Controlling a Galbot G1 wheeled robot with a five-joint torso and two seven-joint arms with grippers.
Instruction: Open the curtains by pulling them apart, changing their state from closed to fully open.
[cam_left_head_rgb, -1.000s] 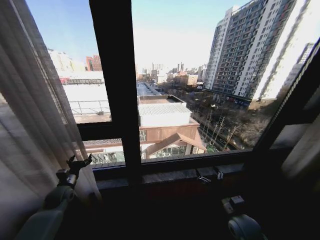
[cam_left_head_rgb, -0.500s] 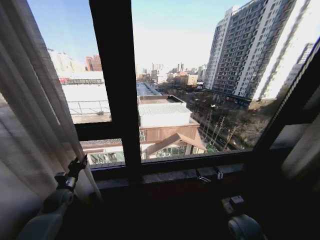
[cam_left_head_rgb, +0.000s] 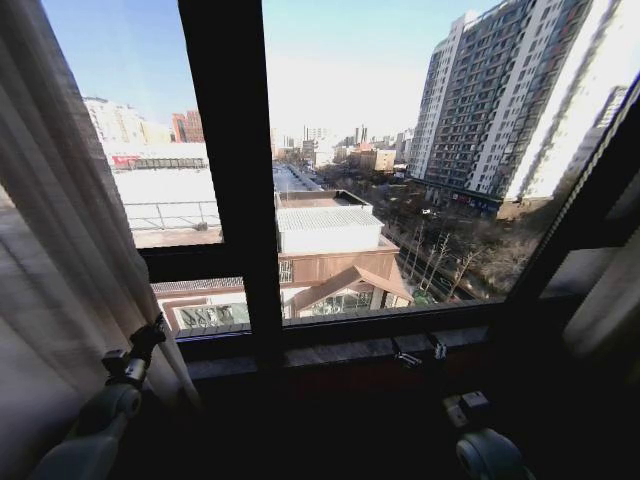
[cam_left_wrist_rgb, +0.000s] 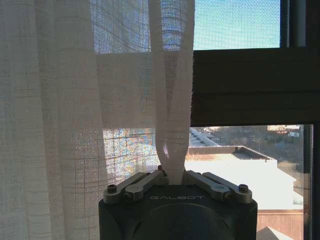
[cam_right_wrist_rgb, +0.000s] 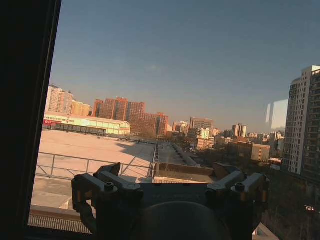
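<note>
The left curtain (cam_left_head_rgb: 60, 260), sheer and cream with many vertical folds, hangs bunched along the left side of the window. My left gripper (cam_left_head_rgb: 150, 335) is at its inner edge, low near the sill. In the left wrist view the left gripper (cam_left_wrist_rgb: 175, 176) is shut on a narrow fold of the curtain (cam_left_wrist_rgb: 75, 125), which rises straight up from between the fingers. My right gripper (cam_left_head_rgb: 420, 354) sits low by the sill right of the centre post; in the right wrist view the right gripper (cam_right_wrist_rgb: 170, 175) is open with nothing in it, facing bare glass. A pale panel (cam_left_head_rgb: 605, 300) hangs at the far right edge.
A wide dark window post (cam_left_head_rgb: 235, 170) divides the glass, with a dark crossbar and a stone sill (cam_left_head_rgb: 330, 352) below. City roofs and a tall apartment block lie outside. Dark frame (cam_right_wrist_rgb: 25, 115) borders the right wrist view.
My left gripper has moved left and a little down with the curtain edge in it, uncovering slightly more of the left pane. The right arm has not moved.
</note>
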